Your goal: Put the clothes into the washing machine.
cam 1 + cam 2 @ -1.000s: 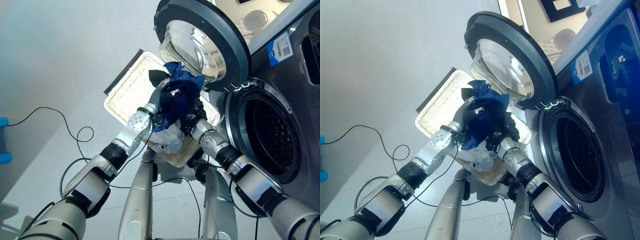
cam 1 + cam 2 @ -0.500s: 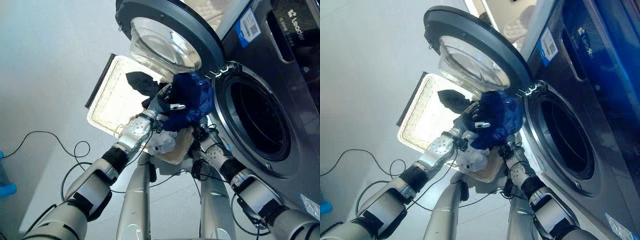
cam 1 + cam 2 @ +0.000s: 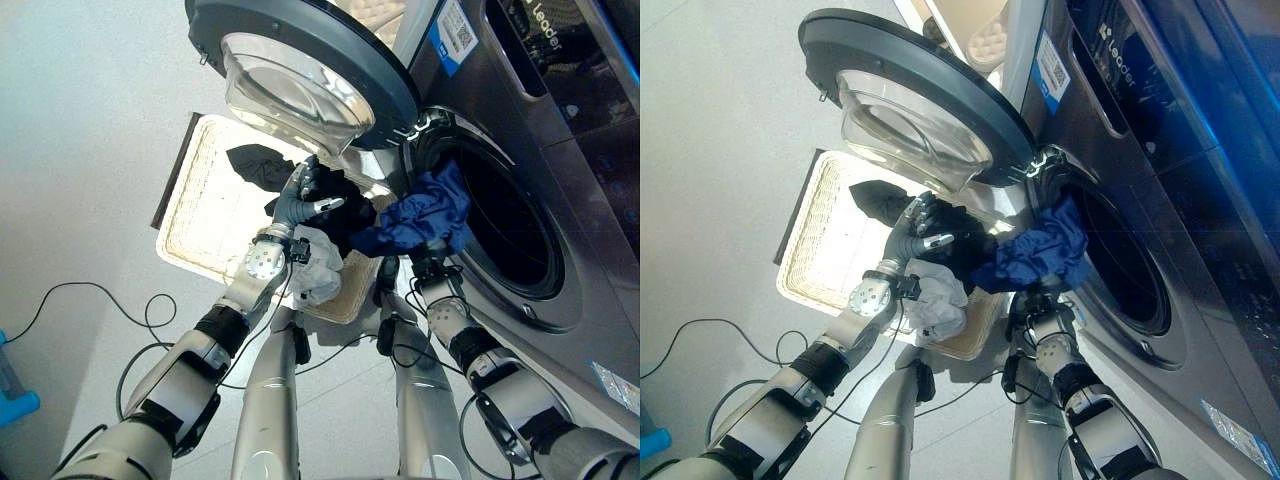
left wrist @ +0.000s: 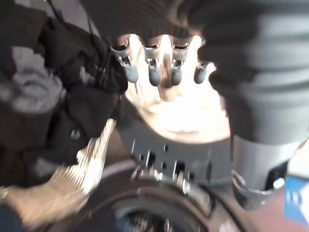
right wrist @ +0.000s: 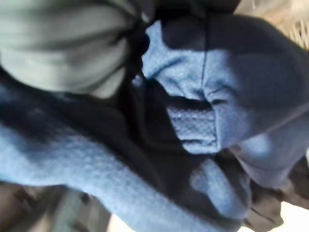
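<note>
1. While the pale grey floor point(image 3: 90, 120) stretches away on the left, the dark washing machine point(image 3: 560, 150) stands on the right, its round door point(image 3: 300, 70) swung wide open above the basket.
2. Beside the machine, on the floor, sits a shallow woven basket point(image 3: 200, 225); a black garment point(image 3: 255, 162) lies inside it, and a white cloth point(image 3: 318, 270) is bunched at its near edge.
3. The blue garment point(image 3: 420, 215) hangs at the lip of the drum opening point(image 3: 500, 230), partly across the rim, draped over the right hand point(image 3: 432, 262).
4. That right hand sits under the cloth; its fingers are closed on the fabric.
5. The left hand point(image 3: 300, 200) is raised over the basket, fingers point(image 4: 154, 75) straight and loosely spread, holding nothing, with dark cloth just beside them.
</note>
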